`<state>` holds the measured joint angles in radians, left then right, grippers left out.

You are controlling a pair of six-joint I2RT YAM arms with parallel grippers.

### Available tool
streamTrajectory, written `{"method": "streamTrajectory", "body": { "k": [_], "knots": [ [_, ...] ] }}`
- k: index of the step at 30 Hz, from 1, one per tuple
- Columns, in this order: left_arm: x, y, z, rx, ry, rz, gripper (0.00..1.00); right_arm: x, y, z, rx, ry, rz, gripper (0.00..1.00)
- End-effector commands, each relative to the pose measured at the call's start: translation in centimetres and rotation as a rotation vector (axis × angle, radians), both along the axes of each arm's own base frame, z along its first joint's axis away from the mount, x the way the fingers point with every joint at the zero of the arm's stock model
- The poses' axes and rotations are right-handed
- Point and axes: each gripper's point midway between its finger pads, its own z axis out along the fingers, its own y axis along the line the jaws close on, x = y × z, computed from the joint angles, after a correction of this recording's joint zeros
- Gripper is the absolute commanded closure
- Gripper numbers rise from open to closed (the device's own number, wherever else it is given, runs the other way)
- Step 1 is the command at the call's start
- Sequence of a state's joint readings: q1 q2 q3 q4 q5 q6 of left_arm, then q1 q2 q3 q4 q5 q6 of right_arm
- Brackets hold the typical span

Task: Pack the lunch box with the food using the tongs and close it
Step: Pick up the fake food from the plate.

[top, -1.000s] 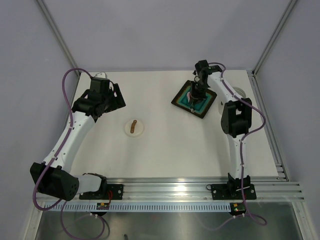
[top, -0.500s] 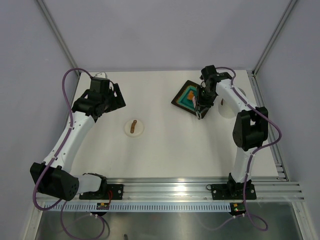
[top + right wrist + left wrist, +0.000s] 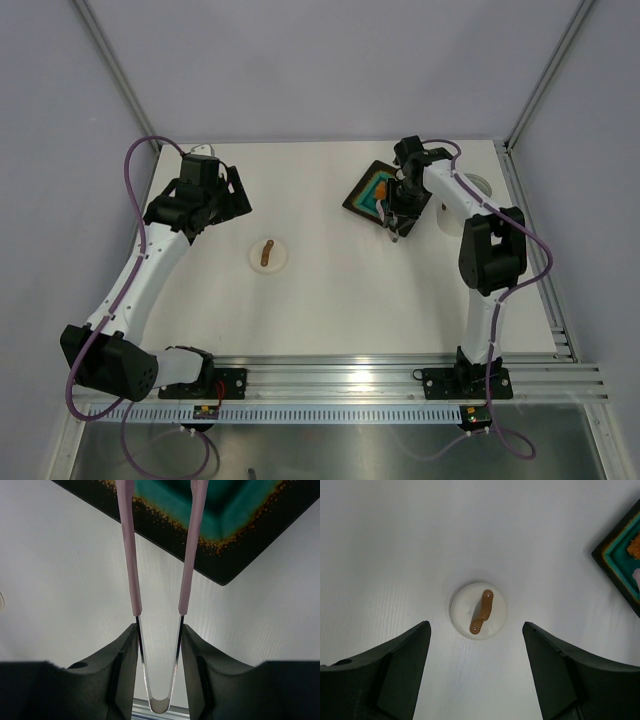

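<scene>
My right gripper is shut on the tongs, its fingers pressing on the two pale pink arms near the joined end. The arms stand spread and reach over the black tray; their tips are cut off in the right wrist view. From above, this gripper hangs at the tray's near right edge. Orange food lies on the teal centre. The lunch box shows partly behind the right arm. Its lid lies flat at the middle left. My left gripper is open above the lid.
The lid's brown stick handle points along the gap between the left fingers. A corner of the tray with an orange piece enters the left wrist view at the right. An aluminium rail runs along the near table edge.
The right gripper has shifted from over the tray's centre to its near right edge, and the right elbow swung to the right. The tongs' arms have spread wider. The left arm is still.
</scene>
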<state>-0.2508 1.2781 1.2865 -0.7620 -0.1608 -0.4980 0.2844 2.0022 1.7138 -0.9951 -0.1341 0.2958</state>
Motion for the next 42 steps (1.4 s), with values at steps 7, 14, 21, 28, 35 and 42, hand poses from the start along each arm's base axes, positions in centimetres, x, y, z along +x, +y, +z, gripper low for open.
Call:
{"method": "streamTrajectory", "body": {
  "k": [7, 14, 21, 28, 35, 42],
  "knots": [
    [0.8, 0.2, 1.7, 0.001, -0.061, 0.008, 0.22, 3.6, 0.9, -0.7, -0.015, -0.04, -0.019, 0.55],
    [0.7, 0.4, 1.4, 0.002, -0.057, 0.014, 0.22, 5.7, 1.4, -1.2, -0.011, -0.054, -0.026, 0.56],
    [0.7, 0.6, 1.3, 0.007, -0.052, 0.022, 0.22, 7.5, 1.7, -1.7, -0.021, -0.059, -0.031, 0.56],
    [0.6, 0.9, 1.4, 0.012, -0.054, 0.03, 0.22, 7.5, 1.6, -0.9, -0.022, -0.073, -0.036, 0.74],
    [0.8, 0.7, 1.2, 0.0, -0.052, 0.024, 0.22, 6.5, 1.0, 2.4, -0.023, -0.137, -0.035, 0.99],
    [0.9, 0.5, 1.6, -0.006, -0.061, 0.018, 0.22, 4.7, -0.4, 7.7, -0.034, -0.241, -0.042, 1.0]
  ]
}}
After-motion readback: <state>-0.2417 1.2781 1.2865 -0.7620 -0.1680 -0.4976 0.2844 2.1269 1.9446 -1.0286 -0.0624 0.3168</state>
